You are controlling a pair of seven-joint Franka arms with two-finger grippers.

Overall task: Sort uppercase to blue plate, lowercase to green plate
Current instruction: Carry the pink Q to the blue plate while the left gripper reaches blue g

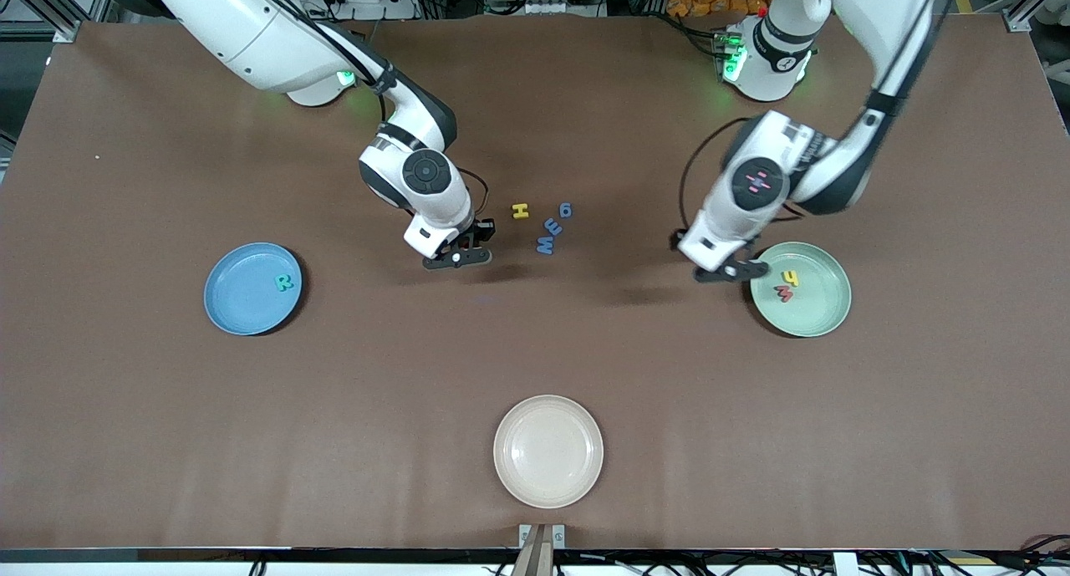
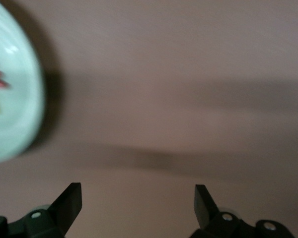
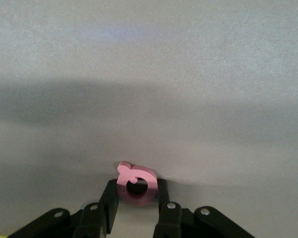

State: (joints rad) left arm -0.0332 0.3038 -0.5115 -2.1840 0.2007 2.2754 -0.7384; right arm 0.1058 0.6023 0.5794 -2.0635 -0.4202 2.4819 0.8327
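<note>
**Red Q lifted for the blue plate; left arm empty by the green plate**

The right gripper (image 3: 137, 198) pinches the red Q (image 3: 135, 183) by its edges over bare table beside the letter cluster, at about three o'clock from the blue plate (image 1: 238, 304), where the green R (image 1: 285, 282) already lies; the left gripper (image 2: 138, 199), fingers spread and empty, hangs just off the green plate (image 1: 823, 313) rim at nine o'clock, likely having room to fetch another; yellow H (image 1: 521, 211), blue W (image 1: 545, 245), blue g (image 1: 565, 211) and the E-like piece (image 1: 555, 227) wait mid-table.

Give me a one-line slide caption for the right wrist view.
Right pincer shut on the pink-red Q, held above bare tabletop.
</note>
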